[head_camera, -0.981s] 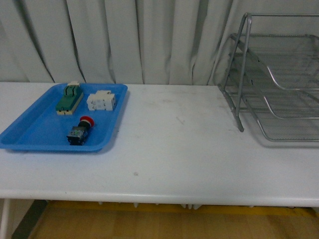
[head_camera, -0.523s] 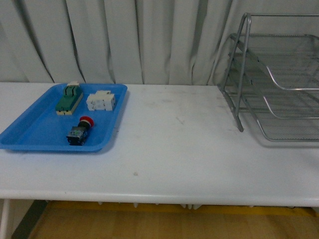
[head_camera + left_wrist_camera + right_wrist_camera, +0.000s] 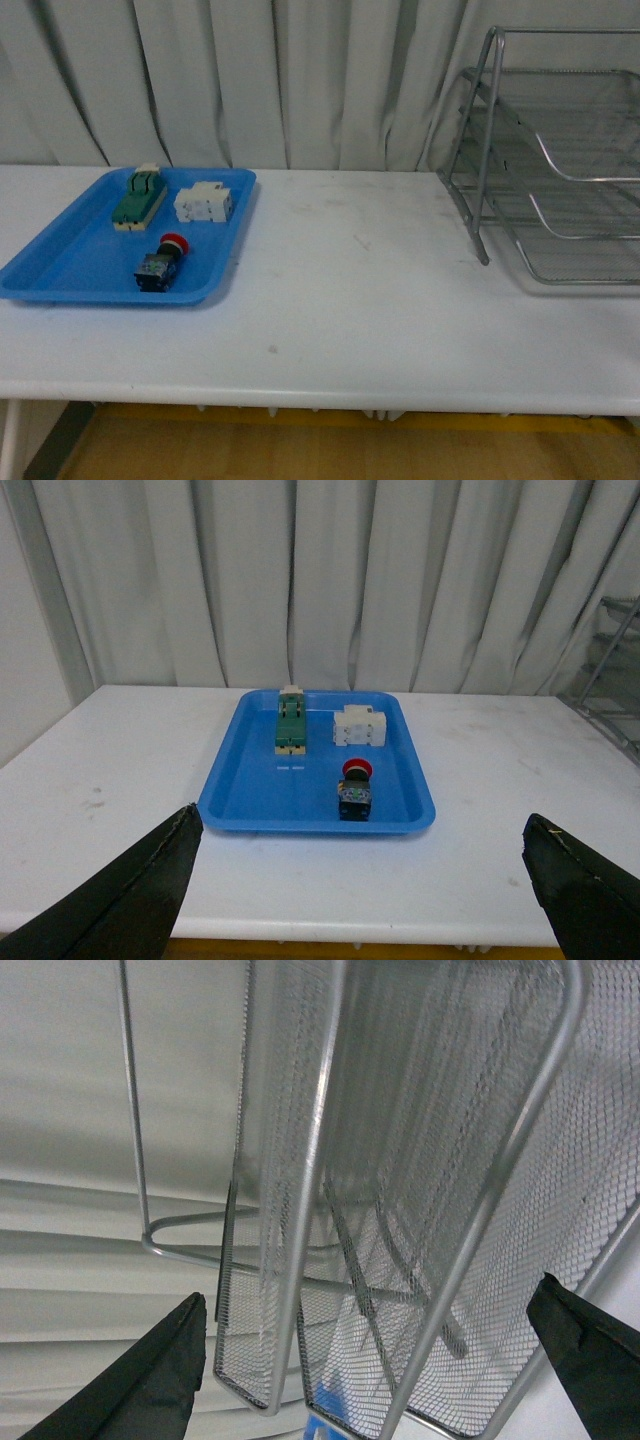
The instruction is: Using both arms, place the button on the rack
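Note:
The button (image 3: 161, 264), red cap and dark body, lies in the front part of a blue tray (image 3: 60, 270) at the table's left. It also shows in the left wrist view (image 3: 355, 789). The silver wire rack (image 3: 560, 150) stands at the right back of the table. Neither arm shows in the front view. My left gripper (image 3: 365, 890) is open and empty, well short of the tray, with its black fingertips (image 3: 130, 900) at the frame's lower corners. My right gripper (image 3: 375, 1370) is open and empty, close against the rack's mesh (image 3: 440, 1160).
In the blue tray (image 3: 250, 800) a green-and-cream switch part (image 3: 138, 197) and a white block component (image 3: 204, 203) lie behind the button. White curtains hang behind the white table (image 3: 360, 300). The table's front edge runs across the bottom.

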